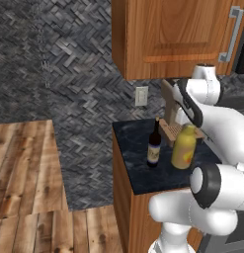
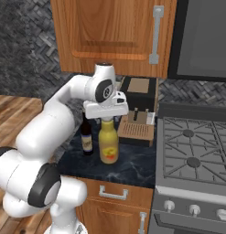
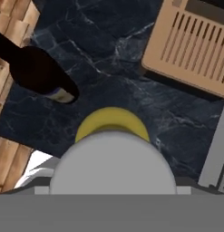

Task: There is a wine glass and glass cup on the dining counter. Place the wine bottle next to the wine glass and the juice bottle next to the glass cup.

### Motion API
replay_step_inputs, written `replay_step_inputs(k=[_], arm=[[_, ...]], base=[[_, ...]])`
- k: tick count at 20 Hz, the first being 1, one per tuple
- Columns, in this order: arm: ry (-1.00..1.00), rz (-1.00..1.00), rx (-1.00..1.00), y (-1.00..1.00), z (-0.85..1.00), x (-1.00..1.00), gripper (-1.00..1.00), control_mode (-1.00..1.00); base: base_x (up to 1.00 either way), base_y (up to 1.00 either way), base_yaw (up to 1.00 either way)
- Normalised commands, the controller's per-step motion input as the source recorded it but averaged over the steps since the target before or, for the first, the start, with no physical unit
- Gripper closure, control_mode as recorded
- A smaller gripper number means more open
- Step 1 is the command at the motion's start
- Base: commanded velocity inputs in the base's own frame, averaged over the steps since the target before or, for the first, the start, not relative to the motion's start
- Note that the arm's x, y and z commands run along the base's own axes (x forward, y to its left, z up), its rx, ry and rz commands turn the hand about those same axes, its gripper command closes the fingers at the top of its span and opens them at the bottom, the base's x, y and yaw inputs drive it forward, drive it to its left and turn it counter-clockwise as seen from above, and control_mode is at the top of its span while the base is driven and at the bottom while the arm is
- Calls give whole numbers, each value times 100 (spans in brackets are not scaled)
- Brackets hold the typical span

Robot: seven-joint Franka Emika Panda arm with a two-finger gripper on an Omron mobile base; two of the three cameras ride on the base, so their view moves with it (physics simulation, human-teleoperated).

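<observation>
The kitchen counter [image 2: 132,167] carries the juice bottle [image 2: 108,145] near its front edge, the wine bottle [image 2: 87,137] just beside it toward the open end. The gripper [image 2: 106,117] sits over the juice bottle's cap [image 3: 112,165]; whether its jaws clamp the neck or stand apart, I cannot tell.

Glossy yellow juice bottle [image 1: 183,148], dark glassy wine bottle [image 1: 154,146], marbled stone counter [image 1: 138,168]

My left base view looks from behind-left, down onto the kitchen counter [image 1: 143,173]. My right base view covers the same counter from behind-right, taking in the stove [image 2: 196,155]. Hand view looks straight down, close over the juice bottle [image 3: 112,124].
</observation>
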Motion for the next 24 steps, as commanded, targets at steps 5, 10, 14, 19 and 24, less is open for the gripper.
replay_step_inputs(k=[5,10,14,19,24], arm=[[-19,0,0,2,59,-39,100,-100],[-7,-5,0,4,38,-40,100,-100],[8,-10,0,1,16,-17,100,-100],[13,-6,0,2,6,-3,100,-100],[6,-1,0,0,0,0,100,-100]], base=[[0,0,0],[0,0,0],[0,0,0],[0,0,0],[0,0,0]])
